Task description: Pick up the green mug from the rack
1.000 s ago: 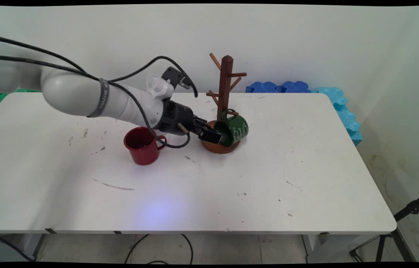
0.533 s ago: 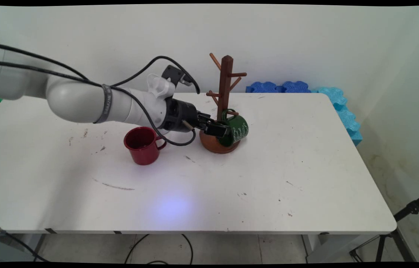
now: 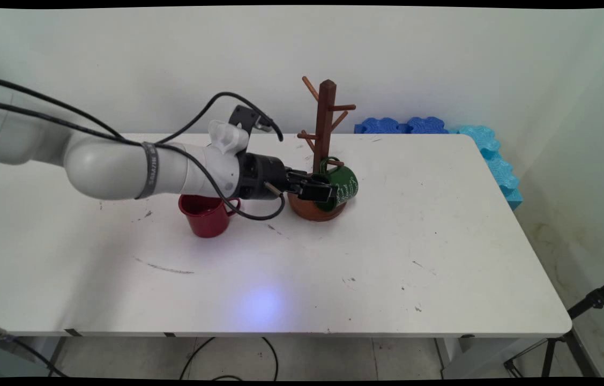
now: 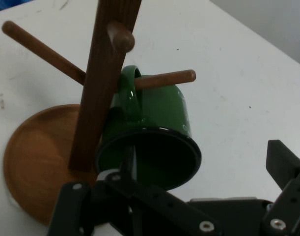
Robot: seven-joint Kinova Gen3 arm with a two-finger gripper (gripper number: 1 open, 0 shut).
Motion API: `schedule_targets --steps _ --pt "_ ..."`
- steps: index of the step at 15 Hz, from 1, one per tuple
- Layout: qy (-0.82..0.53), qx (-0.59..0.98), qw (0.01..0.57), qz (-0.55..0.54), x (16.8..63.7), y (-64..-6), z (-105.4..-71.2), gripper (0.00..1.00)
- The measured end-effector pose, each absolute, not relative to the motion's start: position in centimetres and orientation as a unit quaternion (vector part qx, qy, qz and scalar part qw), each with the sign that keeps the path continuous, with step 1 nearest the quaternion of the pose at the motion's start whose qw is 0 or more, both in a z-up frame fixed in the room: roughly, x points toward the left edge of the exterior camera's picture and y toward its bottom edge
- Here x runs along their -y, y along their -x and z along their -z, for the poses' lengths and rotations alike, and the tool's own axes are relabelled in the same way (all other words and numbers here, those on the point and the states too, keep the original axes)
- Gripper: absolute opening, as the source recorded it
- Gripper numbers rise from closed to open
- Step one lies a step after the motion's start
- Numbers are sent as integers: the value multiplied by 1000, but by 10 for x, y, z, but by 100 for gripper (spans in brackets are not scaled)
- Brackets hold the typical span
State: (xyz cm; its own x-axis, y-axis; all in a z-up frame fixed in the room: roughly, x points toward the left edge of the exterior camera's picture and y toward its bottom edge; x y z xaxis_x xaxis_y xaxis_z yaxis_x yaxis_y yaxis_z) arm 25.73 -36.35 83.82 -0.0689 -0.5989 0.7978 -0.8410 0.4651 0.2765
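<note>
Green mug (image 3: 340, 187) hangs by its handle on a low peg of the wooden mug tree (image 3: 325, 126), mouth tipped toward the arm, body over the tree's round base (image 4: 37, 157). Gripper (image 3: 317, 190) sits level at the mug's rim; jaws spread, one finger appearing to reach inside the mouth, the other outside and clear of the wall. Not clamped: the peg carries the weight. Red mug (image 3: 206, 215) stands upright on the table (image 3: 441, 241), beneath the wrist, well apart from the tree.

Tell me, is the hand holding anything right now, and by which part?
Nothing is held. The hand is open at the mouth of the green mug, which hangs by its handle on a peg of the wooden rack.
</note>
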Motion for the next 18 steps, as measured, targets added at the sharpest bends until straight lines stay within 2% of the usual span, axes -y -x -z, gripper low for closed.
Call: schedule_targets --steps 18 --pt "-535 672 494 -135 369 -222 -784 100"
